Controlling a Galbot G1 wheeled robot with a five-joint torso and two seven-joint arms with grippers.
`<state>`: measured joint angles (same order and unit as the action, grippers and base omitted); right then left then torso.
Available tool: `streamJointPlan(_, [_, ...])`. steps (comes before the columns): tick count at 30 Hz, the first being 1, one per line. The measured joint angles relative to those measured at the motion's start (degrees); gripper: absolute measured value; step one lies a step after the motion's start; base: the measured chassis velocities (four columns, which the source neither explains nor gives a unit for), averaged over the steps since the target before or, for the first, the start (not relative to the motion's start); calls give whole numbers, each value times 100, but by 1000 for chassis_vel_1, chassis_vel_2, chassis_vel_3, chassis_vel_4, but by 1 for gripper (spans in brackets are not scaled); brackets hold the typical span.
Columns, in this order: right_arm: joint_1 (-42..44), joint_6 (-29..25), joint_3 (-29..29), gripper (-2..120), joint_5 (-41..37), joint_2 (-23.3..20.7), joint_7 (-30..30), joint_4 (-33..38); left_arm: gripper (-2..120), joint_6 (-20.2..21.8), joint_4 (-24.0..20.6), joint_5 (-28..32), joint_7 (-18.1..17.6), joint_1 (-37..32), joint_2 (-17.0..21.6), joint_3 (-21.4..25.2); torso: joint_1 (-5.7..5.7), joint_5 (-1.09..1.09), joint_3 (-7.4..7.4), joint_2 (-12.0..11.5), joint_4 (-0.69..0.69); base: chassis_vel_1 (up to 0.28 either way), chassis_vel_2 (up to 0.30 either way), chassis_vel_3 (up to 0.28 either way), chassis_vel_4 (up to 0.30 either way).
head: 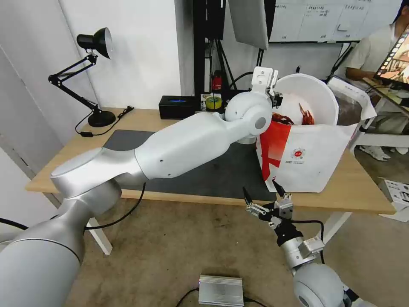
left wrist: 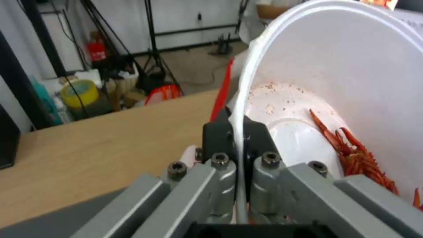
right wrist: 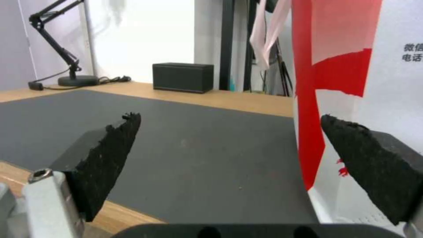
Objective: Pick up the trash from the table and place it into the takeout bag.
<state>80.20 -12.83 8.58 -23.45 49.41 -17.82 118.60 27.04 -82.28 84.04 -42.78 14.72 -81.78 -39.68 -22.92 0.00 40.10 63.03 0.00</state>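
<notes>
The left arm stretches across the counter (head: 64,166), its pincer (left wrist: 240,138) clamped on the tilted bowl's (head: 313,96) rim above the bag (head: 315,162), while the right pincer (head: 266,198) waits open at the near edge.

white bowl (head: 313,94) with red shell scraps (head: 306,117), white-and-red takeout bag (head: 315,162), dark grey mat (head: 221,175)

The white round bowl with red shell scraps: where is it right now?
In the head view, the white round bowl is tipped on edge over the white-and-red takeout bag at the table's right, its rim pinched by the left tool.
</notes>
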Motion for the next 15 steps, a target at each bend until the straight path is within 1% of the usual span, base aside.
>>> streamJointPlan(1, [0,0,0,100,0,0,0,0,0,163,-29,63,4,13,27,6,0,0,0,0,0,0,0,0,0])
streamJointPlan(2, [0,0,0,100,0,0,0,0,0,163,-29,63,4,13,27,6,0,0,0,0,0,0,0,0,0])
streamJointPlan(4, [0,0,0,100,0,0,0,0,7,468,-89,149,-65,48,100,7,0,0,0,0,0,0,0,0,0])
streamJointPlan(5, [0,0,0,100,0,0,0,0,7,468,-89,149,-65,48,100,7,0,0,0,0,0,0,0,0,0])
streamJointPlan(6, [0,0,0,100,0,0,0,0,13,593,-109,239,-153,53,122,20,0,0,0,0,1,0,0,0,0])
streamJointPlan(8, [0,0,0,100,0,0,0,0,21,735,-135,380,-226,53,146,59,0,0,0,0,0,0,0,0,0])
streamJointPlan(9, [0,0,0,100,0,0,0,0,21,735,-135,380,-226,53,146,59,0,0,0,0,0,0,0,0,0])
streamJointPlan(12, [0,0,0,100,0,0,-1,0,36,793,-180,431,-252,50,170,78,0,0,0,0,0,0,0,0,0])
streamJointPlan(13, [0,0,0,100,0,0,-1,0,36,793,-180,431,-252,50,170,78,0,0,0,0,0,0,0,0,0])
streamJointPlan(15, [0,0,0,100,0,0,0,0,45,792,-195,432,-257,32,170,91,0,0,0,0,0,0,0,0,0])
